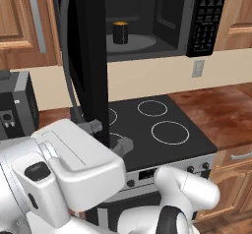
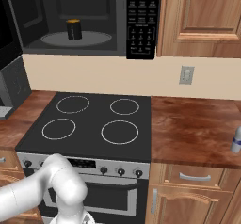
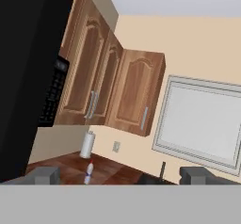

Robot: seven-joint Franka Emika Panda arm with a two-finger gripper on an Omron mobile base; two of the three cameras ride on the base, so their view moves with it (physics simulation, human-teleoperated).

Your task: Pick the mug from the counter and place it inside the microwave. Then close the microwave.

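The gripper (image 1: pixel 109 135) hangs with its jaws spread and empty, low beside the edge of the open microwave door (image 1: pixel 88 56). The door stands swung out, its long axis upright, just beside the fingers (image 1: pixel 123 144), so the closing push goes against its outer face. The mug (image 2: pixel 73 29) stands upright on the turntable inside the microwave (image 2: pixel 141 20), above the stove (image 2: pixel 94 119).

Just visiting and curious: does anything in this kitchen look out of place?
Only the microwave above the stovetop: its door hangs wide open, with the mug standing upright on the turntable inside. Nothing looks spilled or damaged.
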